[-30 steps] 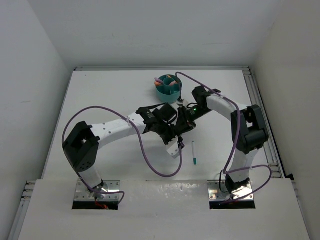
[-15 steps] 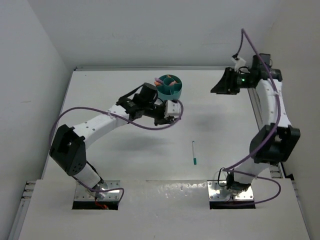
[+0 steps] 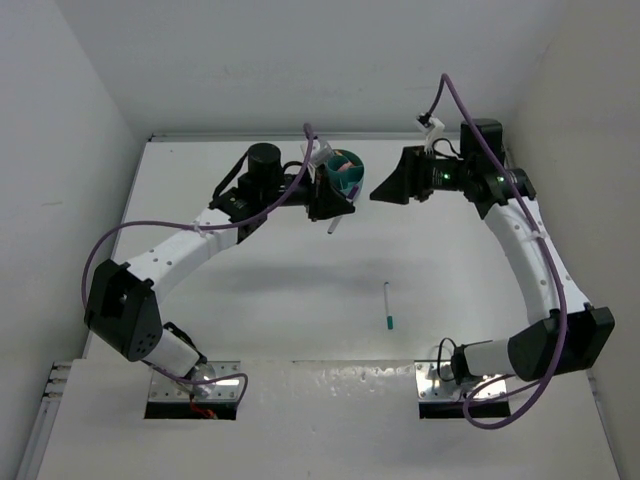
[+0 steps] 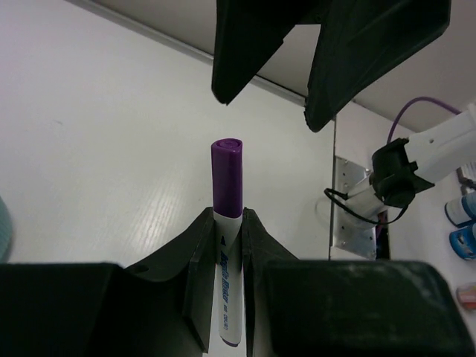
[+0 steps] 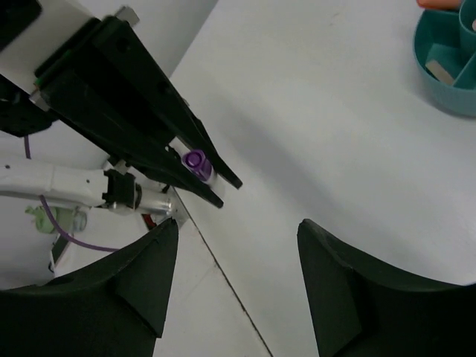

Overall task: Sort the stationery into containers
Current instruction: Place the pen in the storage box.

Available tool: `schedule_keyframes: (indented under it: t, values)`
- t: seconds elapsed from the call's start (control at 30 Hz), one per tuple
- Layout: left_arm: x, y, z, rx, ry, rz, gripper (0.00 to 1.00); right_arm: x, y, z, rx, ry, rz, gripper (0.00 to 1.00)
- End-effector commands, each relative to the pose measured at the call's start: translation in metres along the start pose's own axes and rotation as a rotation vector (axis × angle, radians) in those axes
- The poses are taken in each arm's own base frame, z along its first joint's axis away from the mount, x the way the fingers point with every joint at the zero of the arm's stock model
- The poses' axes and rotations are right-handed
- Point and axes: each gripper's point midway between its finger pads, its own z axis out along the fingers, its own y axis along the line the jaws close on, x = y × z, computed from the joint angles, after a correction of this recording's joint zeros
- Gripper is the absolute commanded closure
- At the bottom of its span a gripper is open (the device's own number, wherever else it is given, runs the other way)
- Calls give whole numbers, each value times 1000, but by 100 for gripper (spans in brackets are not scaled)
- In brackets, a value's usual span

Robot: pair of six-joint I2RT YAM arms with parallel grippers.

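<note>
My left gripper (image 3: 330, 205) is shut on a white pen with a purple cap (image 4: 226, 175), held in the air just in front of the round teal cup (image 3: 352, 184). In the left wrist view the pen stands between my fingers (image 4: 201, 253), cap outward. My right gripper (image 3: 385, 190) is open and empty, in the air to the right of the cup, facing the left gripper. The right wrist view shows the purple cap (image 5: 195, 162) in the left gripper and the cup (image 5: 435, 44) with a grey-beige block (image 5: 439, 71) inside. A white pen with a teal end (image 3: 387, 305) lies on the table.
The cup holds pink and orange items (image 3: 338, 160) at the back. White walls close the table on three sides, with a metal rail (image 3: 520, 215) along the right edge. The right gripper's open fingers (image 4: 372, 52) fill the top of the left wrist view.
My left gripper lifted the purple-capped pen from the table's middle and carried it back to the cup. My right arm swung up to the back right, then came left towards the cup.
</note>
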Motion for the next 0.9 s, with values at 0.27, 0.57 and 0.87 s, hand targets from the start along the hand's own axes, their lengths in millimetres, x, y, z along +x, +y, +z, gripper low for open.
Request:
schedule_keyframes:
  t: [0.27, 0.57, 0.87]
  values:
    - [-21, -15, -4, 52, -69, -27, 100, -37, 17, 22, -65, -92, 0, 47]
    - [-17, -10, 2, 59, -64, -35, 100, -38, 20, 36, -99, -90, 12, 52]
    - [-14, -6, 7, 72, -72, -56, 100, -30, 33, 39, -145, -66, -1, 57]
